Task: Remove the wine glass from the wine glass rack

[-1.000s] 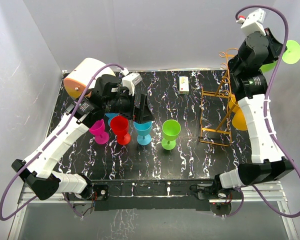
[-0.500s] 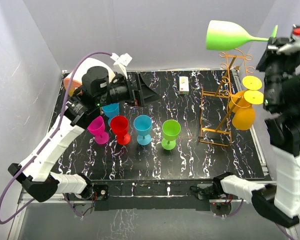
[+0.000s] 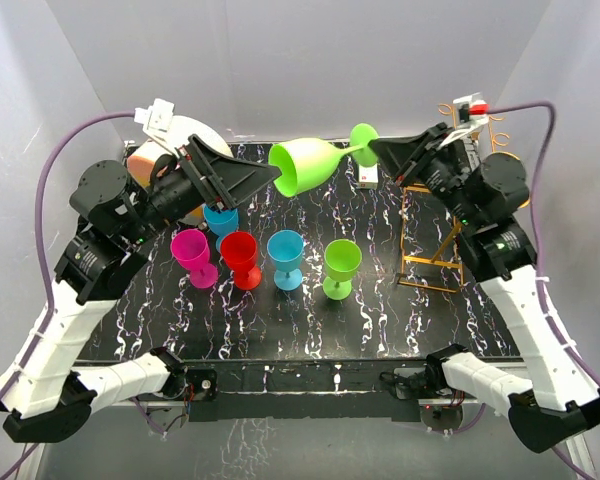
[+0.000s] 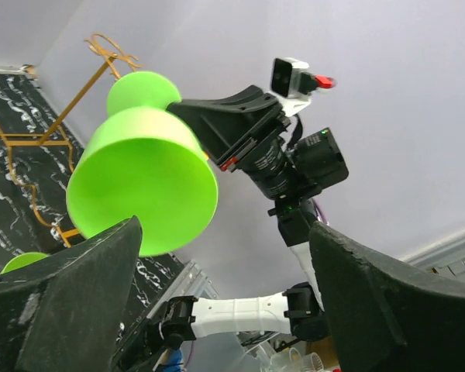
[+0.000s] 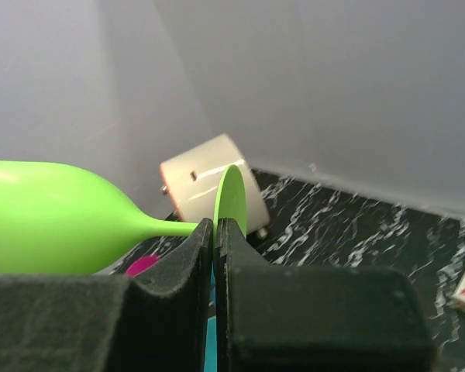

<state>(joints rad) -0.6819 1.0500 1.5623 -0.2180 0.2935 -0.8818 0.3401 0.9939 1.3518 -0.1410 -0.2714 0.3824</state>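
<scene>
My right gripper is shut on the round foot of a light green wine glass and holds it sideways in the air above the table's far middle, bowl pointing left. In the right wrist view the foot is pinched between the fingers and the bowl reaches left. My left gripper is open, its tips right at the bowl's mouth. In the left wrist view the bowl lies just beyond the spread fingers. The orange-gold wire rack stands at the right, behind my right arm.
Magenta, red, blue and green glasses stand in a row mid-table, with another blue one behind. A cream-and-orange drum sits at the far left. A small white box lies at the far middle.
My right arm has swung the green glass from high at the right rear down to the far middle. My left gripper has risen and turned, open, towards the bowl.
</scene>
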